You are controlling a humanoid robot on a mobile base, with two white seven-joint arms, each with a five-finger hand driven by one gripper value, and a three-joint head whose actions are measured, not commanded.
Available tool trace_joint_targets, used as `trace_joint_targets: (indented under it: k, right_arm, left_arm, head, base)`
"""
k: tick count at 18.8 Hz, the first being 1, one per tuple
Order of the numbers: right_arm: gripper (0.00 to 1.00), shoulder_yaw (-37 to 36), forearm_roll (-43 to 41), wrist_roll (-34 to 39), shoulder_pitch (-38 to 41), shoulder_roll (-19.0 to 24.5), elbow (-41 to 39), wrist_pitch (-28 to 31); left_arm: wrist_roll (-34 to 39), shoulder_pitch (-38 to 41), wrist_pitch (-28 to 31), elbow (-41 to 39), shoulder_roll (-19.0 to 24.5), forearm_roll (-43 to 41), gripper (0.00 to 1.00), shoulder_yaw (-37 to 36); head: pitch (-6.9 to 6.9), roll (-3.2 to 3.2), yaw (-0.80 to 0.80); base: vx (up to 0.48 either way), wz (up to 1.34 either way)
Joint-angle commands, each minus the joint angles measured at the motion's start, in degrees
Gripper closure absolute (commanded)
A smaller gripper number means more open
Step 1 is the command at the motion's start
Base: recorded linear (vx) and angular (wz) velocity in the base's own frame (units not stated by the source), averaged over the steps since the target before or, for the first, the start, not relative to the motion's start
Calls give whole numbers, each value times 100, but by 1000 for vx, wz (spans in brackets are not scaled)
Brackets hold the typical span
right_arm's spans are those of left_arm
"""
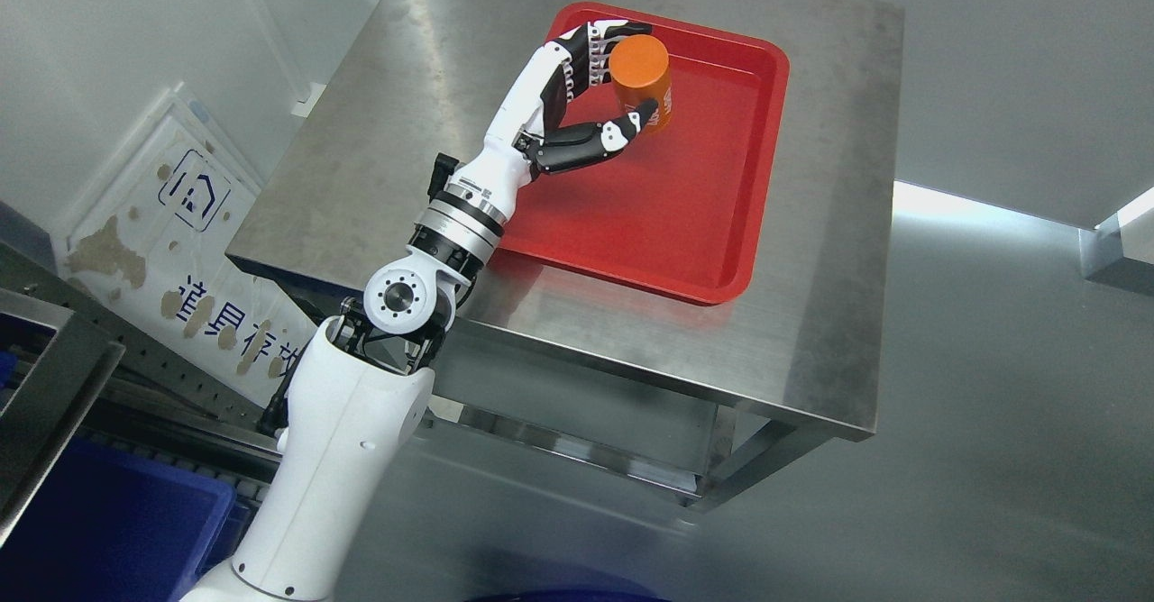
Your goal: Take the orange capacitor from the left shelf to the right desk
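Note:
An orange capacitor (pixel 645 79), a short cylinder with white print on its side, stands upright in the far left part of a red tray (pixel 703 223). My left hand (pixel 628 77) reaches in from the lower left over the tray's left rim and is shut on the capacitor. The black and white fingers (pixel 586 52) wrap its far left side and the thumb (pixel 622 129) presses its near side. I cannot tell whether the capacitor's base touches the tray floor. My right arm does not show.
The tray lies on a steel desk (pixel 379 133) with bare metal on its left and near sides. A blue bin (pixel 108 521) and a grey shelf frame (pixel 45 377) are at the lower left. A worn white sign (pixel 171 223) lies beside the desk.

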Motion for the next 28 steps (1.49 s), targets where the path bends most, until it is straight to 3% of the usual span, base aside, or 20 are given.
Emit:
trace_joint_targets:
  k: [1, 3, 5, 10, 15, 22, 25, 28]
  right_arm:
    - [0, -62, 0, -2, -9, -100, -193, -1]
    - [0, -62, 0, -2, -9, -100, -193, -1]
    - [0, -62, 0, -2, -9, -100, -193, -1]
    - [0, -62, 0, -2, -9, -100, -193, -1]
    - [0, -62, 0, -2, -9, -100, -193, -1]
    - [0, -62, 0, -2, -9, -100, -193, -1]
    - [0, -62, 0, -2, 0, -100, -193, -1]
    - [0, -62, 0, -2, -9, -100, -193, -1]
  left_arm:
    - [-9, -52, -7, 271, 100, -150, 96, -70]
    - [-9, -114, -7, 306, 100, -150, 94, -26]
    - [-9, -202, 19, 306, 100, -150, 86, -8]
    - [-9, -325, 265, 341, 100, -168, 50, -17]
    - [-9, -570, 248, 324, 100, -159, 22, -17]
    - [-9, -632, 117, 175, 100, -159, 1, -8]
    - [17, -659, -339, -97, 100, -150, 0, 228]
    - [52, -659, -735, -168, 100, -150, 0, 973]
  head:
    - [0, 0, 0]
    - [0, 0, 0]
    - [0, 0, 0]
    - [0, 0, 0]
    - [0, 0, 0]
    - [0, 0, 0]
    - [0, 0, 0]
    - [0, 0, 0]
  base:
    - [0, 0]
    - [0, 0]
    - [0, 0]
    - [0, 0]
    - [0, 0]
    - [0, 0]
    - [0, 0]
    - [0, 0]
